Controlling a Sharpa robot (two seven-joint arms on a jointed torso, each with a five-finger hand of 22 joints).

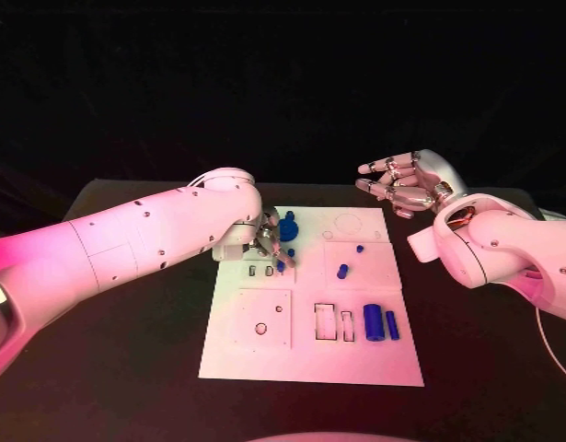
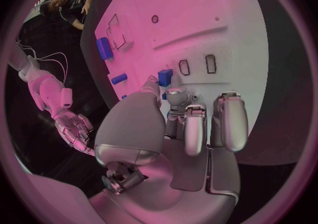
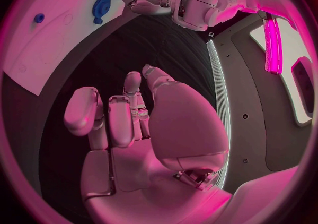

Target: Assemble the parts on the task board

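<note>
Head view: left hand (image 1: 263,241) low over the board (image 1: 312,364), fingertips at a small blue part (image 1: 282,264) near the slots (image 1: 259,271); right hand (image 1: 406,184) raised beyond the board, fingers spread, empty.
Left wrist view: fingertips pinch the part (image 2: 165,77) just beside the slots (image 2: 197,66).
Right wrist view: right hand (image 3: 132,123) open, clear of the board (image 3: 46,33).
Risk: a tilted part could jam at the slot edge or slip from the light pinch.
</note>
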